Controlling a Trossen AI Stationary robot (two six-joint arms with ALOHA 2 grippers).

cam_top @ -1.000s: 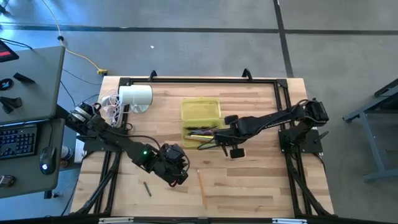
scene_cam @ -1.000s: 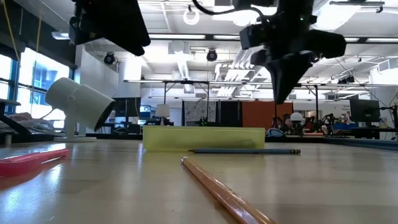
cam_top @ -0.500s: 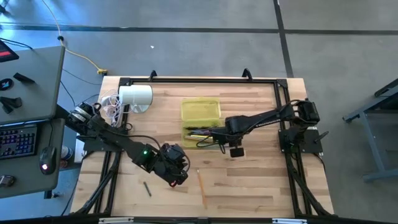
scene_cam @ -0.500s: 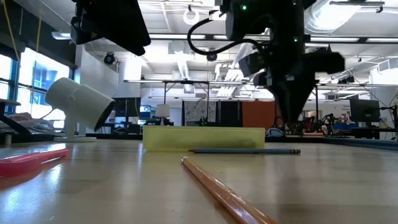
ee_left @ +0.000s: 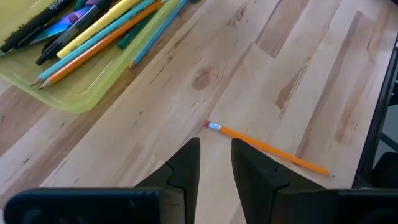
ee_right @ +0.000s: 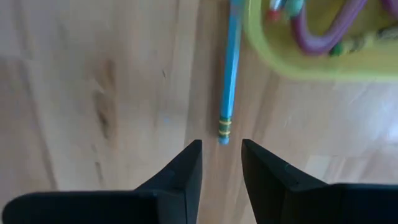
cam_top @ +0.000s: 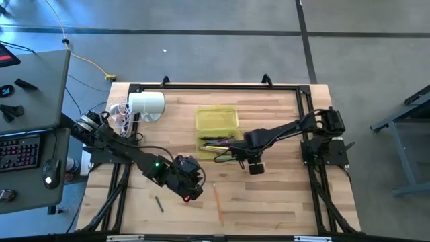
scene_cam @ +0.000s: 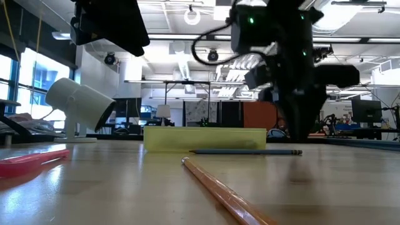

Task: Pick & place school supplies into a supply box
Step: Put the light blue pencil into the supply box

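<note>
Yellow-green plastic marks the supply box point(cam_top: 216, 129) near the middle of the wooden worktop point(cam_top: 282, 195) in the high view, with pens and pencils lying at its near end. The right gripper point(cam_top: 235, 153) hovers just beside that end, while the left gripper point(cam_top: 190, 191) waits nearer the front edge, close to an orange pencil point(cam_top: 218, 202) and a dark pencil point(cam_top: 159, 203), both well outside the box.

From the low view, the box sits behind a blue pencil point(scene_cam: 247, 151) lying along its front wall.

The left wrist view shows its jaws parted and empty, aimed at the orange pencil, probably ready to pick it.

In the right wrist view the jaws stand apart with nothing between them, directly over the blue pencil's eraser end, beside the box's rim; purple scissors point(ee_right: 326, 34) rest inside.
</note>
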